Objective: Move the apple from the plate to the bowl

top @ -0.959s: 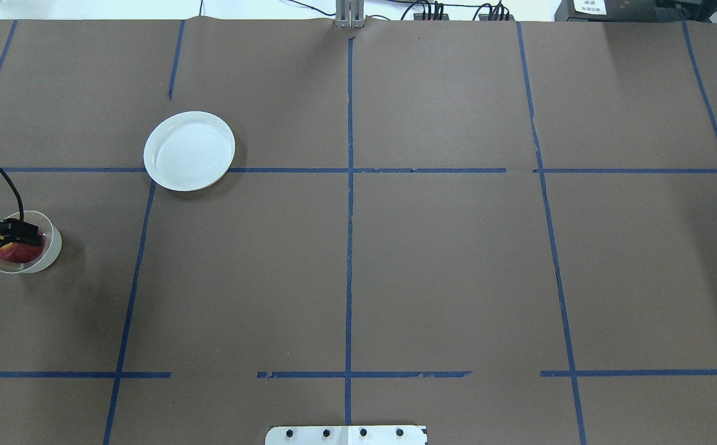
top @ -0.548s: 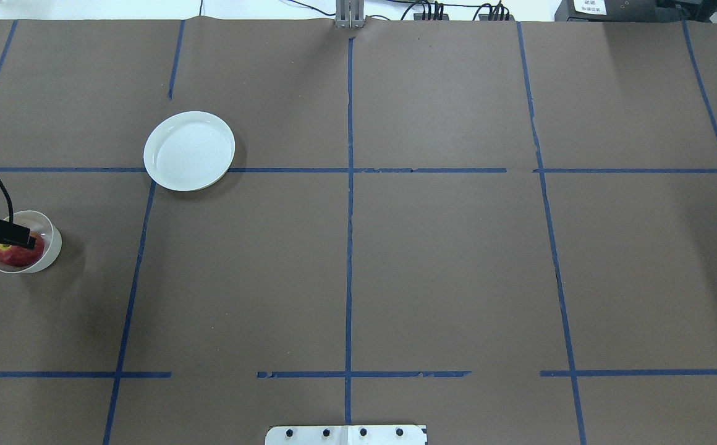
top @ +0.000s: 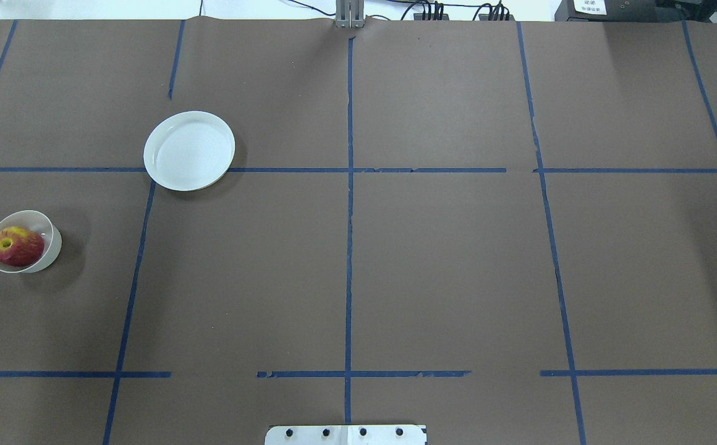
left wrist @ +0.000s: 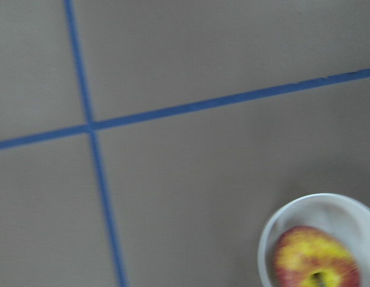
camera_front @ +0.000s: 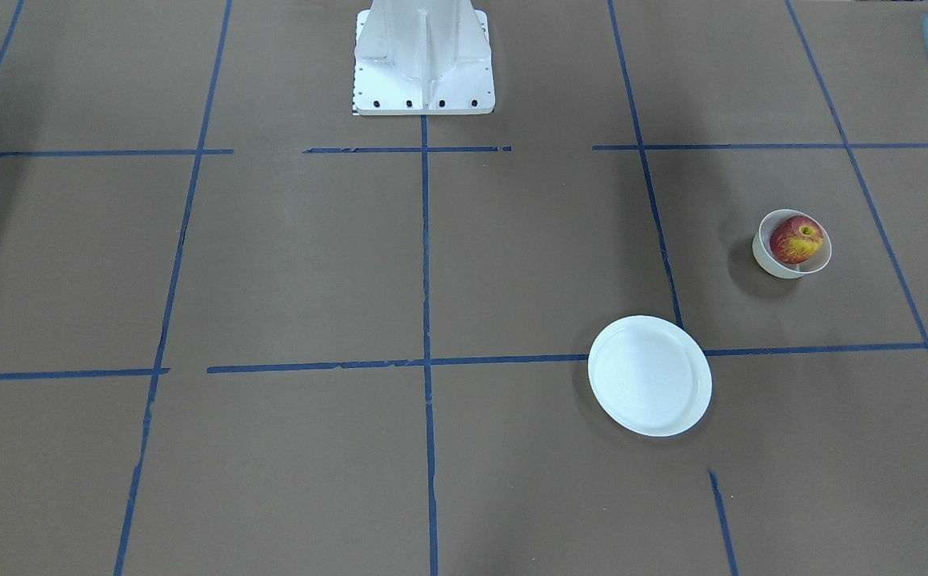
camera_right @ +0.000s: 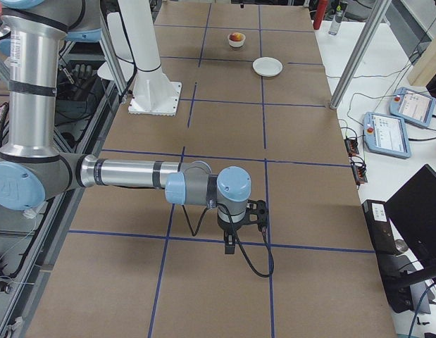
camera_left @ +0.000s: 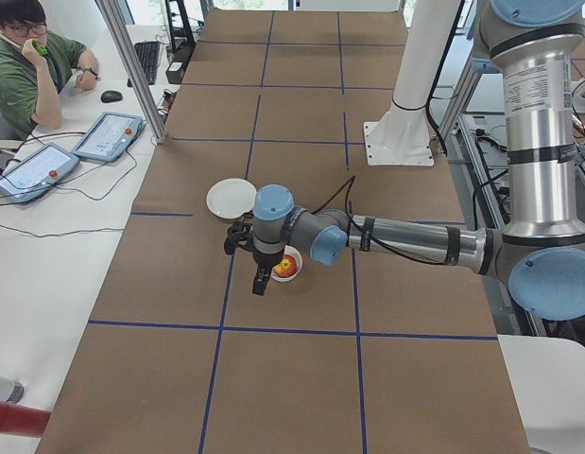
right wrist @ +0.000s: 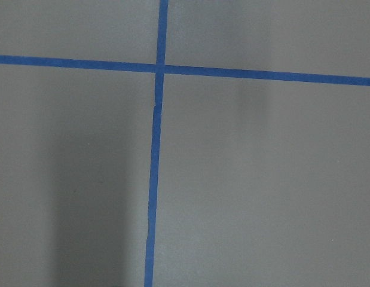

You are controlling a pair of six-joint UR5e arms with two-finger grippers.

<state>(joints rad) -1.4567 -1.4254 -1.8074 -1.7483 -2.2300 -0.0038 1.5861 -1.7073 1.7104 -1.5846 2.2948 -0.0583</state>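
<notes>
The red and yellow apple (top: 17, 247) lies in the small white bowl (top: 50, 240) at the table's left side, stem hollow up. Both also show in the front view, the apple (camera_front: 796, 238) in the bowl (camera_front: 784, 268), and in the left wrist view, the apple (left wrist: 316, 266) in the bowl (left wrist: 269, 234). The white plate (top: 189, 150) is bare, up and to the right of the bowl. My left gripper (camera_left: 260, 284) hangs beside the bowl, free of the apple; I cannot tell if it is open. My right gripper (camera_right: 229, 243) hangs far off over bare table; I cannot tell its state.
Brown paper with blue tape lines covers the table. The robot's white base (camera_front: 424, 60) stands at the near middle edge. A person (camera_left: 27, 66) sits at a side desk with tablets beyond the table's far edge.
The left gripper, which was over the bowl at the apple, has drawn back to the left out of the overhead view. The apple stays in the bowl, now fully uncovered.
</notes>
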